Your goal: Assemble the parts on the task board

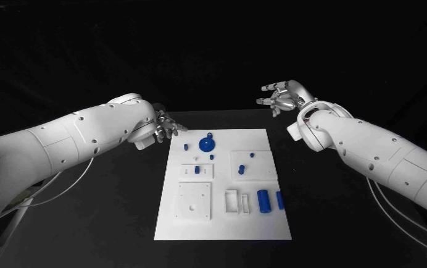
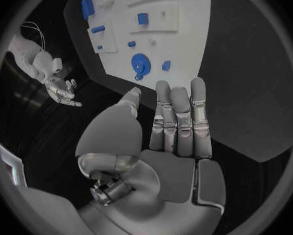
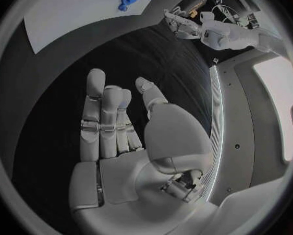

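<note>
Board (image 1: 223,218) lies mid-table, blue parts (image 1: 264,201) scattered on it. Left hand (image 1: 165,127) hovers off its 11 o'clock corner, fingers straight, side by side, empty. Right hand (image 1: 283,97) hangs at 1 o'clock, well clear, fingers loosely spread, holding nothing.

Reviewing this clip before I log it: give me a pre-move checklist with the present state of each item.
1. Left hand free of parts: ok, fingers straight, nothing held.
2. Right hand free of parts: ok, open over the black table.
3. Task board unobstructed: ok, both hands are off it.
4. Round blue part reachable: ok, near the board's far edge, close to the left hand.
5. Blue cylinder seated in its slot: cannot tell.
</note>
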You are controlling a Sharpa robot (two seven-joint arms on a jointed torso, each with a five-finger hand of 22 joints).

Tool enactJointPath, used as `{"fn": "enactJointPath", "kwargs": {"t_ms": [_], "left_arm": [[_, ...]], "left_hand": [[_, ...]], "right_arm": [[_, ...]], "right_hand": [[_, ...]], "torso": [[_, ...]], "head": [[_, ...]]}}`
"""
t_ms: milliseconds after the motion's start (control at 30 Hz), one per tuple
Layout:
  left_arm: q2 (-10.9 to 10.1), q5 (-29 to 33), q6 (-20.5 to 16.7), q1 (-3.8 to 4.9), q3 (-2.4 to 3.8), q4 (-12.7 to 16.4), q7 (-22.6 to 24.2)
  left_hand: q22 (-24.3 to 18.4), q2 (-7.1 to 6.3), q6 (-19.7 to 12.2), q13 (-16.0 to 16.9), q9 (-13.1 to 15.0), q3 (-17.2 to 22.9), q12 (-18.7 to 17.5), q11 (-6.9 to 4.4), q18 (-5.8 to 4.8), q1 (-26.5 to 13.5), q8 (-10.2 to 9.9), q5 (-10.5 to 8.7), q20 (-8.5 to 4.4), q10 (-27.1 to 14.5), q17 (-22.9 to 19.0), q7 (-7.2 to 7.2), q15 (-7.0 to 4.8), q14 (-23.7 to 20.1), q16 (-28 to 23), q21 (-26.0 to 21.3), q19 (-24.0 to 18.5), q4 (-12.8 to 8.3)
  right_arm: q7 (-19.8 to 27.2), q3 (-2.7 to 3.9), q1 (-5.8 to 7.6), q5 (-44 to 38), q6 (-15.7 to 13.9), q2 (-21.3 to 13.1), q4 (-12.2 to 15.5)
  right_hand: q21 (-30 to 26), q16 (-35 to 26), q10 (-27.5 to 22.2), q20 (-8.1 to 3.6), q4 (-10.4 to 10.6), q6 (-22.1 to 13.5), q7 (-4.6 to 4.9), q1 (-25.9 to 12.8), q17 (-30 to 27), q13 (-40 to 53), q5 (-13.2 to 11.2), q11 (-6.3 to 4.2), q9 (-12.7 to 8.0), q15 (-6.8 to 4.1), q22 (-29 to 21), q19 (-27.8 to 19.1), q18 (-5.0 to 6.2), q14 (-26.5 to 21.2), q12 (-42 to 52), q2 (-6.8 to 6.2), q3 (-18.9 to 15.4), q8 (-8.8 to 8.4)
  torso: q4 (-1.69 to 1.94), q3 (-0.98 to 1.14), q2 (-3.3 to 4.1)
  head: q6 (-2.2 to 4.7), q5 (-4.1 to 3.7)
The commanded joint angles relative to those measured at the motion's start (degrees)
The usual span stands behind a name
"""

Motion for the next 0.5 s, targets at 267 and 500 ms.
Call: {"fn": "enactJointPath", "kwargs": {"t_ms": [267, 500], "left_arm": [[4.32, -2.21, 6.28, -0.43, -0.48, -7.38, 3.89], [6.01, -3.13, 6.5, -1.0, -0.97, -10.32, 5.2]], "left_hand": [[1.33, -0.84, -2.81, 0.87, 17.99, 0.41, 2.66, -0.4, -0.69, -1.07, 4.52, 1.12, -0.02, -1.43, -0.12, -1.06, -0.36, -1.34, 2.8, 0.32, -0.84, 0.39], [2.14, -0.93, -3.39, 1.1, 28.54, 1.15, 4.23, -0.79, -0.76, -1.4, 5.38, 1.25, -0.15, -2.04, -0.7, -1.53, -0.4, -1.81, 4.27, 0.57, -1.04, 1.58]], "right_arm": [[-0.08, 0.04, -0.01, 0.26, 0.45, -0.52, 1.7], [-0.19, 0.1, 0.0, 0.2, 0.24, -0.92, 2.92]], "right_hand": [[0.06, -0.41, -0.26, -0.11, 0.1, -0.23, 0.07, -0.49, -0.1, -0.07, 0.3, -0.14, 0.0, -0.03, -0.1, 1.69, 0.26, -0.42, 0.11, 0.11, 0.39, -0.15], [0.06, -0.41, -0.26, -0.11, 0.1, -0.23, 0.07, -0.49, -0.1, -0.07, 0.3, -0.14, 0.0, -0.03, -0.1, 1.69, 0.26, -0.42, 0.11, 0.11, 0.39, -0.15]], "torso": [[-0.6, 0.08, 1.08], [-0.89, 0.08, 1.71]], "head": [[0.71, 0.24], [1.04, 0.2]]}}
